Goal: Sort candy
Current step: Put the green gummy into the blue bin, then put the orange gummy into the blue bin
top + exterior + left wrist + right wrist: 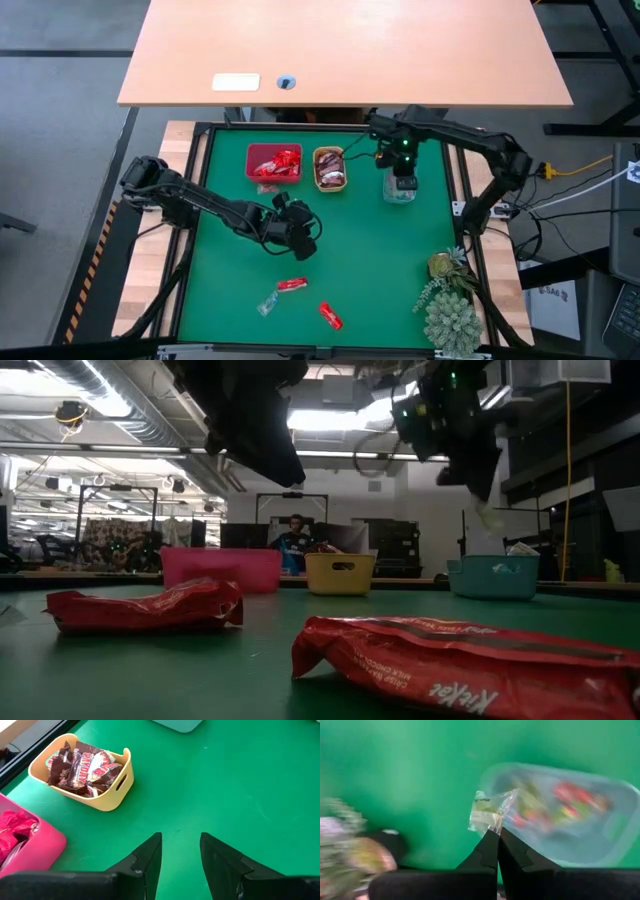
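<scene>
- Jaws of the right gripper (497, 831) are pinched together on the corner of a clear greenish candy (490, 810); the wrapper hangs from the fingertips above the teal tray (615, 827).
- Teal tray already holds several clear-wrapped sweets; their details are too blurred in the right wrist view to tell more.
- Jaws of the left gripper (181, 851) stand partly apart with nothing between them; only bare green mat (240, 785) shows past the fingers.
- Left gripper hovers over the mat, on the near side of the yellow tray (107, 795) and well apart from it.
- Yellow tray is filled with brown-and-white bars (85, 767), piled to about the rim.
- Pink tray (37, 852) sits just beside the yellow tray, on the side away from the teal tray; it holds red sweets (15, 822).
- Loose candy on the mat, well apart from the yellow tray toward the near edge: one red piece (292, 285), a second red piece (331, 316) nearer the edge, and one clear piece (267, 303) just beside the first red one; another clear piece lies right at the near side of the pink tray.
- Low view: the two red pieces lie flat in the foreground; the three trays stand in a row behind them.
- Green plant (450, 305) stands at the near right corner of the mat, well apart from the yellow tray.
- Person is seated in the room beyond the table, seen in the low view just beside the yellow tray.
</scene>
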Available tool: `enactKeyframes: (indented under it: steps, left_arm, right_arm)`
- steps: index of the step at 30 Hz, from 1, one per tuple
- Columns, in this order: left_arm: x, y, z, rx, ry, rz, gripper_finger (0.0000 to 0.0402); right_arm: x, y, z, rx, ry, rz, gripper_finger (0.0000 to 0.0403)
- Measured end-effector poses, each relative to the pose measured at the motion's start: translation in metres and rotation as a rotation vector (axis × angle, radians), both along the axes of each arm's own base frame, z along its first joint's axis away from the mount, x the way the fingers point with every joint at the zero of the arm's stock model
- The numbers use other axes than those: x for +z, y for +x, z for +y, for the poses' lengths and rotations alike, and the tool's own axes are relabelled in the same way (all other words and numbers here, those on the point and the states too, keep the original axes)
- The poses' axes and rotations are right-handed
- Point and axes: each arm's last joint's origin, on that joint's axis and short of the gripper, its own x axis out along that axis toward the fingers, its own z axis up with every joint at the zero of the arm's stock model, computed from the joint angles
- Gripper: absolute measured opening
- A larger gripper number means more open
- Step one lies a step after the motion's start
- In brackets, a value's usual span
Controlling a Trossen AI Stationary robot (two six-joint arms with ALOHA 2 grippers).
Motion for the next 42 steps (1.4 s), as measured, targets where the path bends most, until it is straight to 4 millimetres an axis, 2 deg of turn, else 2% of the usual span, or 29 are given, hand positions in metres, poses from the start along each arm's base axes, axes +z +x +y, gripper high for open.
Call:
enactKeyframes:
  steps: [3, 7, 11, 16, 22, 29, 34, 42]
  left_arm:
    - [0.0, 0.0, 0.004, 0.012, 0.002, 0.006, 0.0128]
    - [-0.002, 0.0, 0.011, 0.033, 0.008, 0.028, 0.0128]
    - [-0.003, -0.001, 0.02, 0.071, 0.0, 0.049, 0.0128]
    - [-0.01, -0.009, 0.039, 0.211, -0.063, 0.126, 0.0128]
    - [-0.017, -0.027, 0.063, 0.407, -0.145, 0.272, 0.0128]
    - [-0.018, -0.03, 0.08, 0.539, -0.167, 0.259, 0.0128]
    - [-0.018, -0.031, 0.09, 0.579, -0.15, 0.253, 0.0128]
    - [-0.018, -0.031, 0.1, 0.634, -0.166, 0.235, 0.0128]
  right_arm:
    - [-0.009, -0.007, -0.012, -0.039, -0.11, 0.064, 0.0004]
    - [-0.016, -0.007, -0.025, -0.072, -0.207, 0.05, 0.0004]
    - [-0.016, -0.004, -0.027, -0.07, -0.25, 0.032, 0.0004]
    - [-0.016, -0.003, -0.027, -0.07, -0.257, 0.032, 0.0008]
    - [-0.016, -0.003, -0.027, -0.096, -0.258, 0.036, 0.0076]
    - [-0.016, -0.003, -0.027, -0.097, -0.258, 0.035, 0.0156]
    - [-0.016, -0.003, -0.027, -0.098, -0.26, 0.033, 0.0179]
    - [-0.016, -0.003, -0.027, -0.098, -0.261, 0.029, 0.0182]
